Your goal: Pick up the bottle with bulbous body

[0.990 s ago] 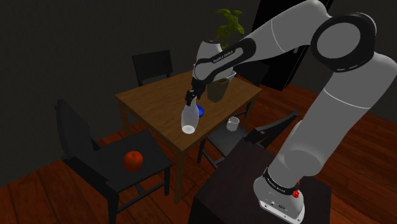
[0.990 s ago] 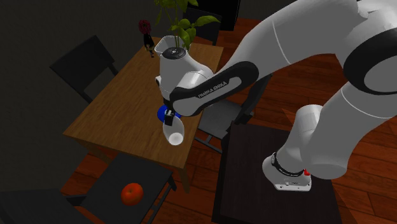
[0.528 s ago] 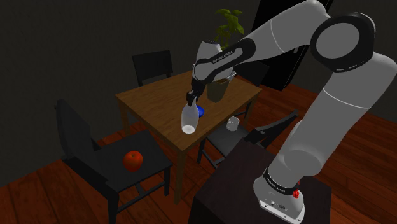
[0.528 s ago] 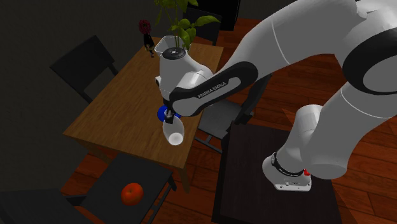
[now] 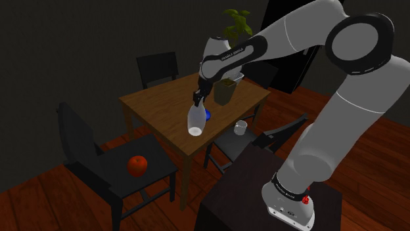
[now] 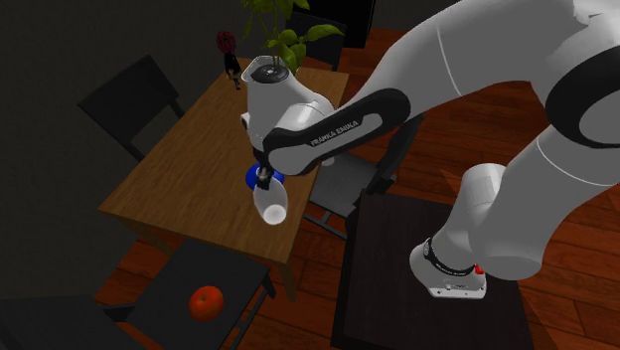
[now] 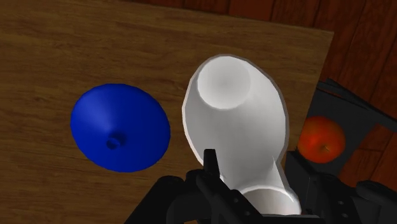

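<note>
End effector (image 5: 197, 98) clasps white bottle (image 5: 194, 122) by neck, over wood tbl (image 5: 154, 105).

Clasped by its neck in my pincer (image 5: 197, 100), the bottle (image 5: 194, 121) hangs over the tabletop (image 5: 158, 105), near its edge. On the tabletop a bowl (image 7: 119, 127) lies just beside the bottle, and a potted plant (image 5: 227, 90) stands at a corner. Beside the tabletop, an apple (image 5: 136, 165) rests on a chair (image 5: 156, 173) and a mug (image 5: 240, 126) on a second chair (image 5: 228, 142).

A brown wooden desk (image 5: 158, 108) is seen at the centre of the shoulder view. A blue cone-shaped object (image 7: 119, 135) is set on it near its lower-right edge, and a potted plant (image 5: 225, 92) toward the upper right. A red apple (image 5: 136, 165) is carried on a dark chair (image 5: 154, 172) at lower left. A white cup (image 5: 240, 127) is carried on a second chair (image 5: 227, 140) right of the desk.
</note>
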`<state>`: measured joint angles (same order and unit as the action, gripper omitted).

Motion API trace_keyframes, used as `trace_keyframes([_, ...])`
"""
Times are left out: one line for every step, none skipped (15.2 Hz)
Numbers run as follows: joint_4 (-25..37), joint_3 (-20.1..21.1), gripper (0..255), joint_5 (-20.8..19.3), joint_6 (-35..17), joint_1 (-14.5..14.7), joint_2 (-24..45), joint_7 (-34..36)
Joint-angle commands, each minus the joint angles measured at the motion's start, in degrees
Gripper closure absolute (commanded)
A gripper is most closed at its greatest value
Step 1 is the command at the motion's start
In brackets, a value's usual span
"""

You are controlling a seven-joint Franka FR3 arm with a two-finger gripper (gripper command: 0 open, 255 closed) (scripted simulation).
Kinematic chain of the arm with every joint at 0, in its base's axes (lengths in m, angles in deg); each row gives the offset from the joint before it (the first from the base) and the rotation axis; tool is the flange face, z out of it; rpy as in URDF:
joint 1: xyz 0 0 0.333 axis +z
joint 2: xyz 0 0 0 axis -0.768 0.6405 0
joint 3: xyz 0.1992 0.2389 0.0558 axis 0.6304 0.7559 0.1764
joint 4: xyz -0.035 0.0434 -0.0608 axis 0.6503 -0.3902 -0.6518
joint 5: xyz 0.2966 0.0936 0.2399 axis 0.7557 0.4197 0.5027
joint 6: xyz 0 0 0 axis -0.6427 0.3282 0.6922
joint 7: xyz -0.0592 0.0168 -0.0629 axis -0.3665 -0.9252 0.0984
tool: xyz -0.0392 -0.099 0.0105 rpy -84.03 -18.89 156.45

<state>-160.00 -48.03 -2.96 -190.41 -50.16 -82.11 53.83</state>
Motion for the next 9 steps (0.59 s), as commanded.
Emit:
trace_keyframes([0.6,0.0,255,-0.2,1.7,0.0,-1.1,0.2])
trace_keyframes([1.0,0.0,255,-0.3,2.5,0.0,-1.5,0.3])
trace_keyframes([1.4,0.1,255,-0.4,3.2,0.0,-1.9,0.4])
trace_keyframes([1.8,0.1,255,-0.5,4.0,0.0,-2.3,0.4])
trace_keyframes([2.2,0.1,255,-0.5,4.8,0.0,-2.7,0.5])
trace_keyframes([2.6,0.1,255,-0.6,5.6,0.0,-3.0,0.5])
trace_keyframes([3.0,0.1,255,-0.7,6.3,0.0,-3.4,0.6])
trace_keyframes([3.5,0.1,255,-0.7,7.1,0.0,-3.7,0.6])
trace_keyframes([3.9,0.1,255,-0.8,7.9,0.0,-4.0,0.7])
